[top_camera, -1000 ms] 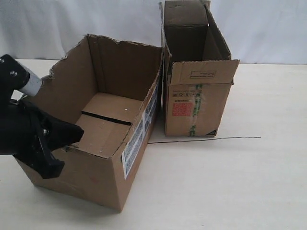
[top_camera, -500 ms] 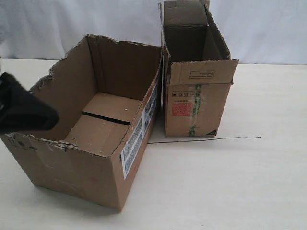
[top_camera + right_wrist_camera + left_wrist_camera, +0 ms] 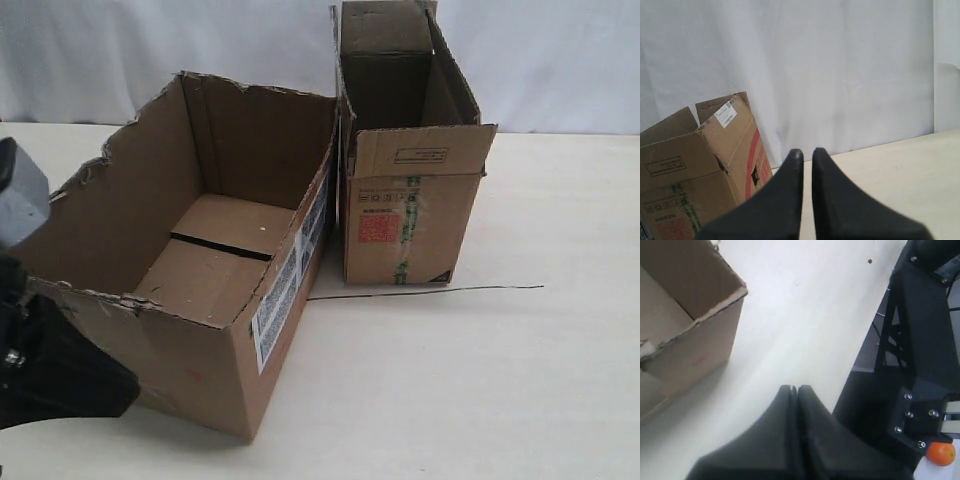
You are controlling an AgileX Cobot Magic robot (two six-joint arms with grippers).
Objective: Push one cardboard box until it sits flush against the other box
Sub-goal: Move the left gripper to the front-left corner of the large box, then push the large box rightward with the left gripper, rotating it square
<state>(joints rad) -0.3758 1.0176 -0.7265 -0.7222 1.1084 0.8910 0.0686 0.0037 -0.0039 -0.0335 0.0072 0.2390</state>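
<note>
The cardboard box (image 3: 215,300), wide with ragged torn edges and a white barcode label, stands left of centre. Its corner also shows in the left wrist view (image 3: 695,335). The other box (image 3: 405,215), narrow with a red label and green tape, stands to its right and appears again in the right wrist view (image 3: 695,185). Their far corners nearly meet, and a wedge of table opens between them toward the front. My left gripper (image 3: 70,385) hangs low by the wide box's near left corner; its fingers (image 3: 794,388) are shut and empty, apart from the box. My right gripper (image 3: 807,152) is shut but for a thin slit, beside the narrow box.
A thin black wire (image 3: 430,291) lies on the pale table (image 3: 470,380) in front of the narrow box. A white curtain (image 3: 560,60) backs the scene. A black frame (image 3: 920,340) and an orange object (image 3: 941,453) lie past the table edge in the left wrist view.
My left arm has pulled off the wide box's near left corner and dropped to the lower left. Neither box has visibly shifted.
</note>
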